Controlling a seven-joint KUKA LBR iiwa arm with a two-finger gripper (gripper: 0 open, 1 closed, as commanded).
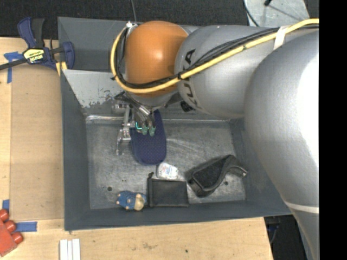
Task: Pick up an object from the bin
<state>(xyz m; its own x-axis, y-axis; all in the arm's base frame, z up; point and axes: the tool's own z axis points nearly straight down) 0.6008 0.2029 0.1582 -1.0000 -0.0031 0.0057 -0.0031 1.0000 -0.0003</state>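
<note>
Reaching in: the arm [233, 69] is seen coming from the right, across the far half of the bin [76, 161].
Wrist: capped by an orange cover [152, 53]; a yellow cable [238, 50] is routed round it and back along the arm.
Tool end: the pincer [135, 133] is hung below the orange cover, over the far-centre part of the bin floor.
Tool state: cannot be told; apart or together is not made out from this angle.
Nearest thing: a dark blue oval piece [149, 148], flat and soft-looking, is laid on the bin floor at centre. Its far end is overlapped by the pincer; its near end is left uncovered.
Contact: whether the blue oval is touched or gripped cannot be told.
Near row, left: a small blue-and-tan toy figure [130, 200] is laid by the near wall, well apart from the pincer.
Near row, centre: a black square wallet-like piece [168, 193] is laid just right of the toy.
Beyond the black square: a small white packet with blue print [167, 170] is set at its far edge, just beside the near end of the blue oval.
Near row, right: a black curved piece [214, 175], wedge-shaped with a thinner tail pointed right, is laid just right of the packet.
Far-left floor: scratched bare metal is seen.
</note>
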